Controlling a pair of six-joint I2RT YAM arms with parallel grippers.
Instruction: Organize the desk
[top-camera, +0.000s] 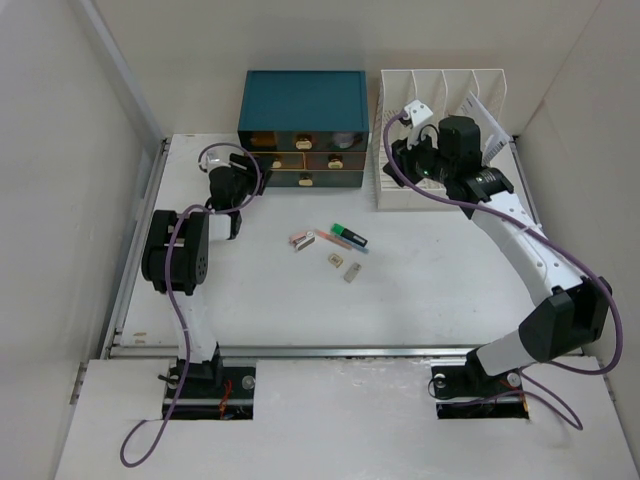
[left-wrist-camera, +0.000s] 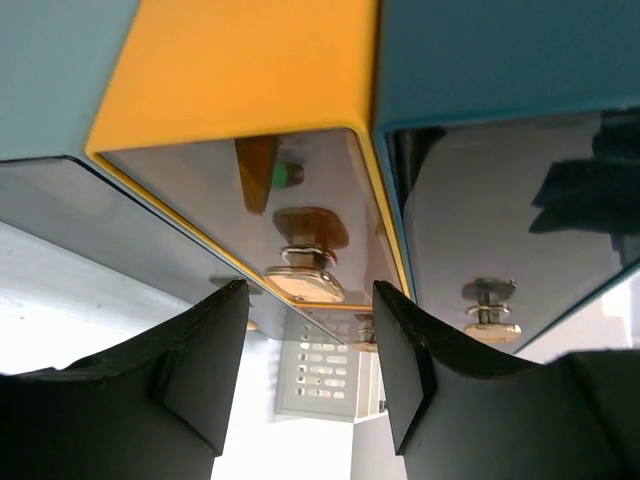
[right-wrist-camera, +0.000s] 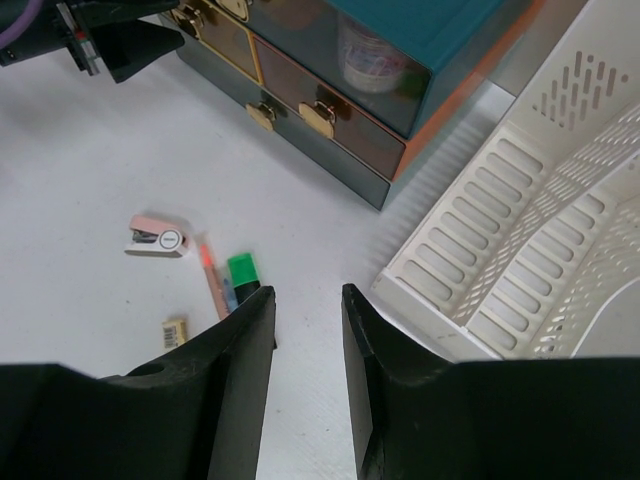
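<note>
White counter (top-camera: 450, 290) fills the floor of the overhead view, a metal rail running along its near long edge in front of both arm bases. At its far edge stands a teal drawer box (top-camera: 303, 105), and just beside that, to the right, a white slotted file rack (top-camera: 445, 85).

The left end effector (left-wrist-camera: 310, 295) is up against the front of the drawer box with its fingers spread apart and nothing gripped. In the left wrist view a brass knob (left-wrist-camera: 303, 265) on a yellow-framed drawer (left-wrist-camera: 240, 70) shows in the gap between the fingers; I cannot tell whether either finger touches it.

The right end effector (right-wrist-camera: 308, 295) hangs above the counter near the front of the file rack, jaws parted and empty.

Loose on the middle of the counter, well apart from both arms, lie a pink stapler (top-camera: 302, 240), a green highlighter (top-camera: 348, 235), an orange pencil (right-wrist-camera: 212, 285) beside the highlighter, and a small pale eraser (top-camera: 352, 272).
</note>
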